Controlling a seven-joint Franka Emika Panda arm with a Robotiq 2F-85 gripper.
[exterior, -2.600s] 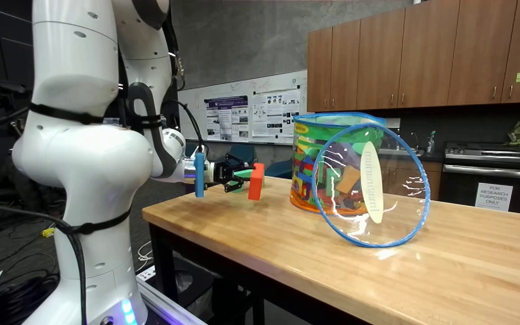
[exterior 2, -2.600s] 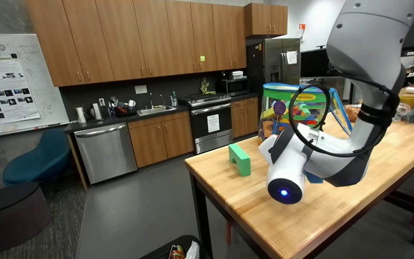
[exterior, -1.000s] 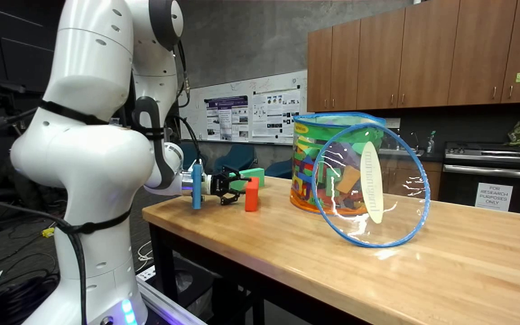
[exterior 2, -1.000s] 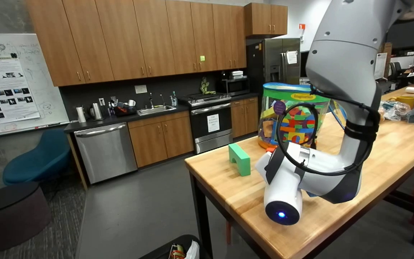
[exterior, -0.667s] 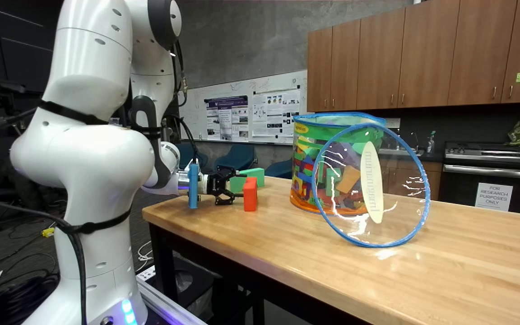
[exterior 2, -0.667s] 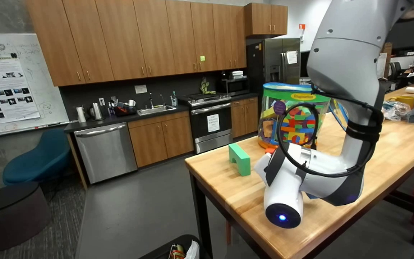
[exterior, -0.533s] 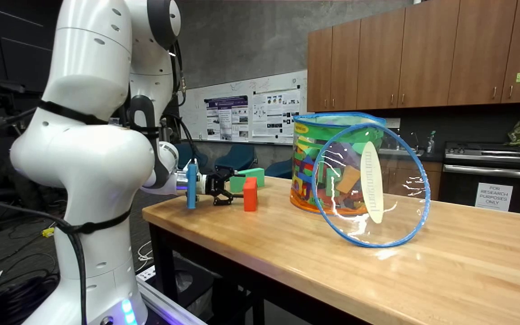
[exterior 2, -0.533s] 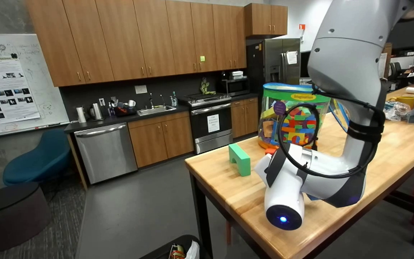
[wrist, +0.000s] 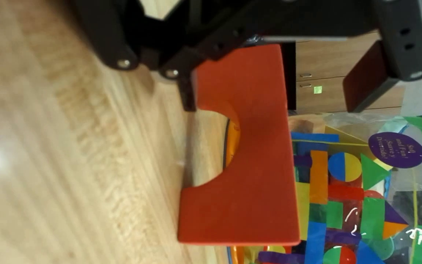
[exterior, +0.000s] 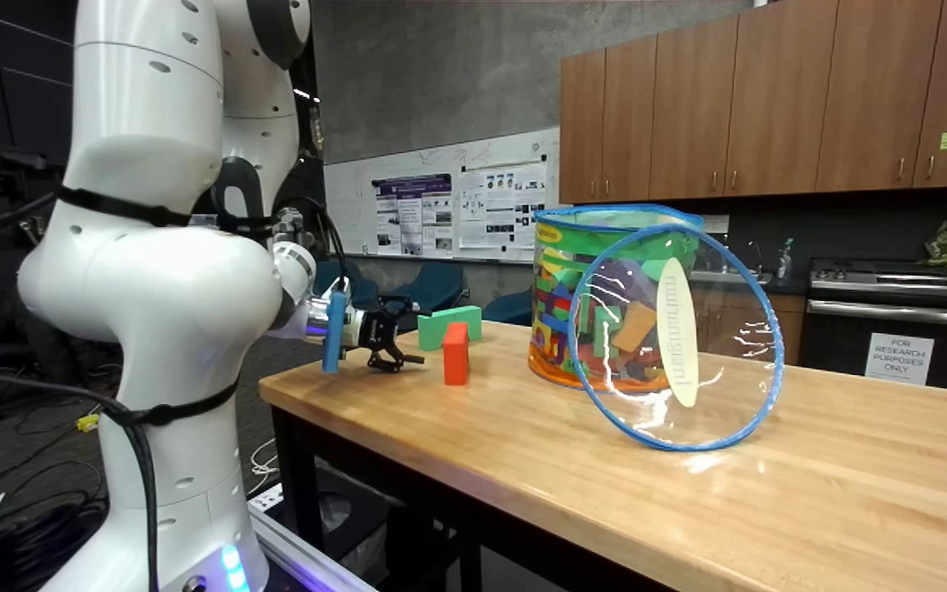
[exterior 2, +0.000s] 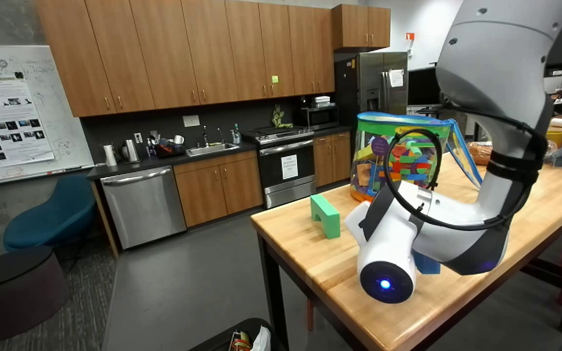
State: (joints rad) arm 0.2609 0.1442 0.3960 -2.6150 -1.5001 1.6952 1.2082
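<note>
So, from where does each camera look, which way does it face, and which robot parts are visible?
In an exterior view: near the base, facing over the table to the toy bag and cupboards; base, arm and gripper show.
In an exterior view: outside a table corner, facing the sink and stove; the arm shows, hiding the gripper.
In the wrist view: behind the fingers, facing the red block and toy bag, picture sideways; fingers show.
Both exterior views share the toy bag and green block.

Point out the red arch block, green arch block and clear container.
Red arch block (wrist: 261,157): in the wrist view, on its broad face.
Green arch block (exterior 2: 325,207): in an exterior view, on its top face.
Clear container (exterior 2: 377,127): in an exterior view, on its green upper band.
</note>
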